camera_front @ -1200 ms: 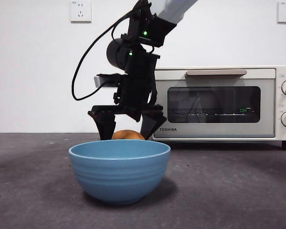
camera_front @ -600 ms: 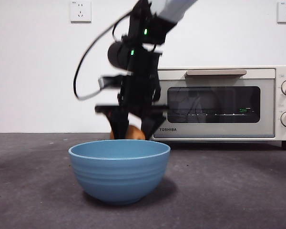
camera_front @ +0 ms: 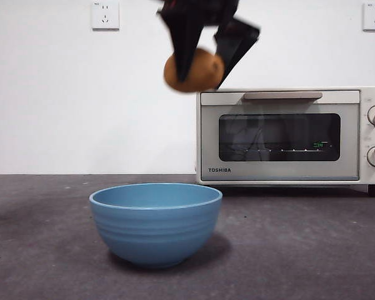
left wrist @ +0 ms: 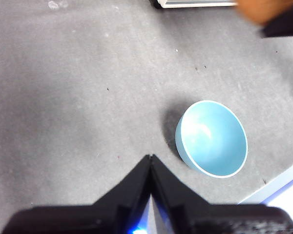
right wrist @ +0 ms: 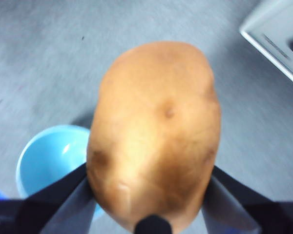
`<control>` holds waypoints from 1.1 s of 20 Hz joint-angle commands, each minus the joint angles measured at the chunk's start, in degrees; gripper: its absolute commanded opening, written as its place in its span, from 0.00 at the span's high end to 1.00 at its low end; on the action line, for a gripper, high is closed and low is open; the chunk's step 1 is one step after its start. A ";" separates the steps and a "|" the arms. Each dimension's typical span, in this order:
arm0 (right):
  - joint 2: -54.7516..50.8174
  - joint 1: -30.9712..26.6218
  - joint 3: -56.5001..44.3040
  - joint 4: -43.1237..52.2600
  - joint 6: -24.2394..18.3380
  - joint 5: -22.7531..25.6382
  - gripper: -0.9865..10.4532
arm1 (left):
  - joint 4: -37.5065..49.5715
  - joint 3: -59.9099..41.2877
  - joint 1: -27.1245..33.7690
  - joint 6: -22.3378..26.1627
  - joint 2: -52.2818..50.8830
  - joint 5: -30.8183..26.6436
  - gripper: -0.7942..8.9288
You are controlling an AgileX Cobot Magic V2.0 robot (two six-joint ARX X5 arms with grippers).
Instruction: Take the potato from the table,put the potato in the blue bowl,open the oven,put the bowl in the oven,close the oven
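Note:
My right gripper hangs high above the table, shut on the orange-brown potato, which fills the right wrist view. Below and a little to the left stands the blue bowl, empty, on the dark grey table; it also shows under the potato in the right wrist view. My left gripper is shut on nothing, high over the table with the bowl off to one side. The cream TOSHIBA oven stands at the back right with its door closed.
Two white wall sockets sit on the wall behind. A pale edge strip shows beyond the bowl in the left wrist view.
The right gripper closed on the potato behind the bowl and lifted it from the table up to the top of the front view.

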 commanded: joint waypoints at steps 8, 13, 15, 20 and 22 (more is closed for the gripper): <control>-30.16 2.78 -33.73 17.18 1.55 -3.23 0.91 | 2.25 0.07 -0.20 0.55 0.00 0.04 0.92; -43.78 2.80 -50.25 24.00 5.77 -7.50 0.91 | 4.26 0.07 -0.20 0.00 0.33 0.04 0.92; -44.46 2.80 -52.74 25.73 7.82 -8.98 0.91 | 5.07 0.07 -0.20 -0.92 0.74 0.04 0.92; -40.41 4.35 -57.29 35.26 7.13 -11.78 0.91 | 5.22 0.07 -0.20 -0.94 2.32 0.04 0.92; -36.59 5.35 -57.33 38.38 7.10 -13.18 0.91 | 5.31 0.07 -0.20 -0.94 2.99 0.04 0.92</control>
